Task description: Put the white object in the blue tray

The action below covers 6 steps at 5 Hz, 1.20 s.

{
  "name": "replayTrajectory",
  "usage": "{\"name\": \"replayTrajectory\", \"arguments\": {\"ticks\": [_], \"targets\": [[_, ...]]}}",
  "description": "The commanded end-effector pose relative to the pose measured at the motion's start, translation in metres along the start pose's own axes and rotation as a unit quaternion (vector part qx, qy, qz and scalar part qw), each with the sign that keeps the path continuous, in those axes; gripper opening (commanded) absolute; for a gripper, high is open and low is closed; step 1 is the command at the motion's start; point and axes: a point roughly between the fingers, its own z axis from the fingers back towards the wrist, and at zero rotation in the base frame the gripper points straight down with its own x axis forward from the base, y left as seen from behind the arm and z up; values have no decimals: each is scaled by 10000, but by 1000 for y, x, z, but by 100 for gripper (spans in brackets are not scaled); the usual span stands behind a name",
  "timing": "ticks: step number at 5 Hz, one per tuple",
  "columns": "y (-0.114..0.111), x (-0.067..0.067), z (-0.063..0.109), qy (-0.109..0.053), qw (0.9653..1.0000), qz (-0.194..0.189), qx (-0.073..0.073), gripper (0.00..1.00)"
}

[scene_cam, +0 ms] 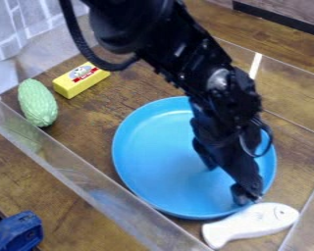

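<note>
The white object (253, 225), a fish-shaped toy, lies on the wooden table just outside the near right rim of the blue tray (153, 152). The tray is a large round shallow dish, and nothing lies in it. My black gripper (242, 195) points steeply down over the tray's near right edge. Its tips are low, right behind the fish's middle. The jaws stand open with nothing between them. I cannot tell whether a fingertip touches the rim or the fish.
A yellow rectangular block (81, 76) and a green oval textured object (38, 102) lie at the left, apart from the tray. A blue thing (13, 235) sits at the bottom left corner. A clear strip runs along the table's front.
</note>
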Motion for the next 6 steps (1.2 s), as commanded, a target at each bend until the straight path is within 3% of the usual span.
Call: {"name": "replayTrajectory", "arguments": {"ticks": [1, 3, 5, 6], "targets": [[-28, -14, -15, 480, 9987, -152, -104, 100], [-18, -8, -18, 531, 9978, -364, -149, 100], [-17, -21, -13, 584, 9982, -109, -22, 100], [-14, -14, -14, 607, 9981, -91, 3, 100]]}}
